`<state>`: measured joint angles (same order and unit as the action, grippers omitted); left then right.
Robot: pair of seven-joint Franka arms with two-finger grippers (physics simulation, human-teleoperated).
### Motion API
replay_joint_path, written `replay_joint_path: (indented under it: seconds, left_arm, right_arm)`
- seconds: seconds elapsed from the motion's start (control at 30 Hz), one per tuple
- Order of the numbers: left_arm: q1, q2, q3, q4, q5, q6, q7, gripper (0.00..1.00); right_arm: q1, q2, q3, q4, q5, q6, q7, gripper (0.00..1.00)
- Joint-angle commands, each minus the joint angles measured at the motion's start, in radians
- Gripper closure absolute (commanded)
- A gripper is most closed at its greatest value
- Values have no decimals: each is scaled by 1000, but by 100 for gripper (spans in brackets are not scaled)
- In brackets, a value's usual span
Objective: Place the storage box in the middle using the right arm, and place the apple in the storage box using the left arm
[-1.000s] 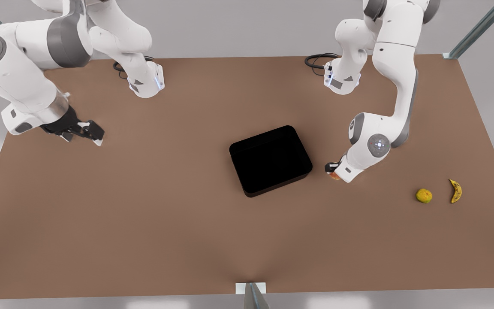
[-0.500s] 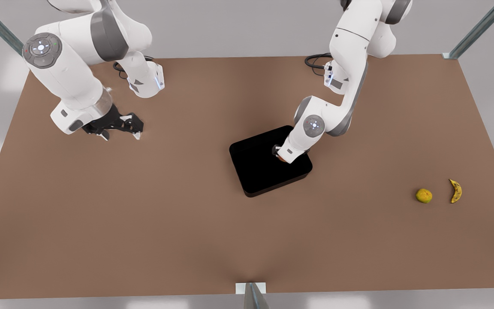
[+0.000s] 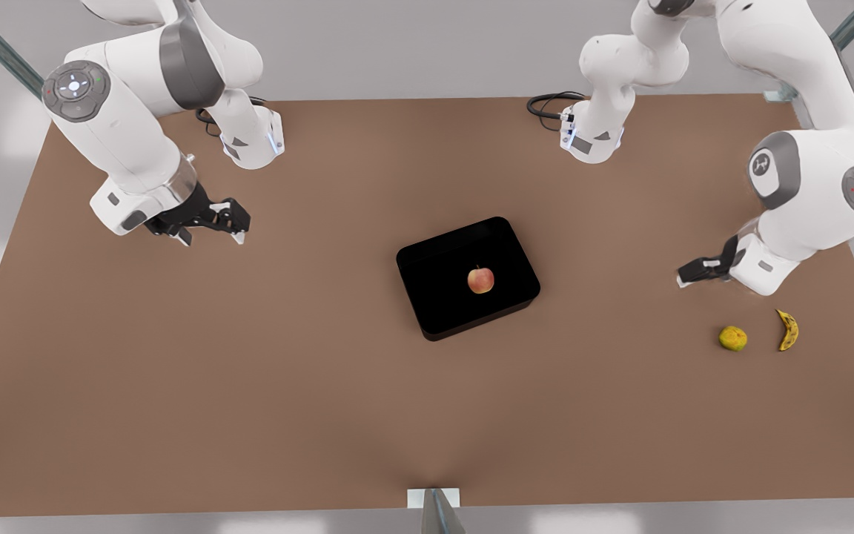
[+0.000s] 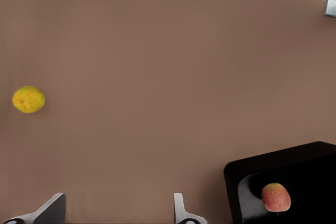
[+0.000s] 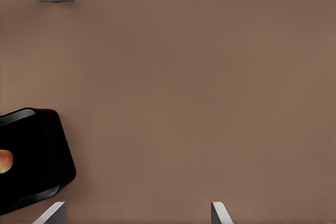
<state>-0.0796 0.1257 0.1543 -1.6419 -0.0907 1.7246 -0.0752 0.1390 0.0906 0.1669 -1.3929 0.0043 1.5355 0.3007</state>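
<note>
The glossy black storage box sits in the middle of the brown table. The red-and-yellow apple rests inside it, free of any gripper. In the left wrist view the apple lies in the storage box at the corner. My left gripper hovers open and empty at the front view's right, well clear of the box; its fingertips stand wide apart. My right gripper waits open and empty at the front view's left, and the storage box lies off to one side of it.
A yellow-green round fruit and a spotted banana lie on the table at the front view's right, just in front of the left gripper. Both arm bases stand at the table's far edge.
The left gripper carried the apple over the storage box, let it go inside, and swung back to the front view's right. The right arm moved inward at first, then held still.
</note>
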Motion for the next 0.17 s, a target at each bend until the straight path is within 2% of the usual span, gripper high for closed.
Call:
replay_joint_path:
  seconds: [0.0,0.13]
  left_arm:
    - [9,-3,-4,-1,83,-5,0,0]
    - [24,-17,-5,-9,83,-19,40,0]
  right_arm:
    - [4,0,0,0,0,-2,0,0]
    - [7,1,3,6,6,0,0,0]
